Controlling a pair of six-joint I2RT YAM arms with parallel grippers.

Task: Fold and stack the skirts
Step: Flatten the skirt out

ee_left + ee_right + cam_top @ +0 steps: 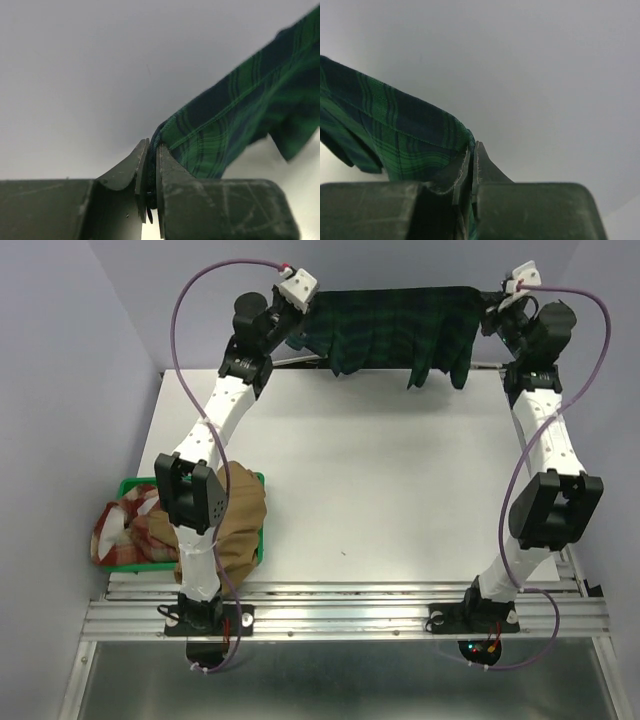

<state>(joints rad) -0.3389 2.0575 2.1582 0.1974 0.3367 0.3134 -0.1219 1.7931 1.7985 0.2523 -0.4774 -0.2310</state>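
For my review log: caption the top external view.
Left gripper and right gripper hold the tartan skirt stretched above the table.

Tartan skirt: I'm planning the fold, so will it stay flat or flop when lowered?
Probably floppy: the tartan skirt sags and hangs in folds between the left tool and right tool. Likely light, since thin edge pinches hold it. It may bunch when lowered.

Both arms stretch far forward, left hand (149,150) and right hand (472,149) clamped tight.
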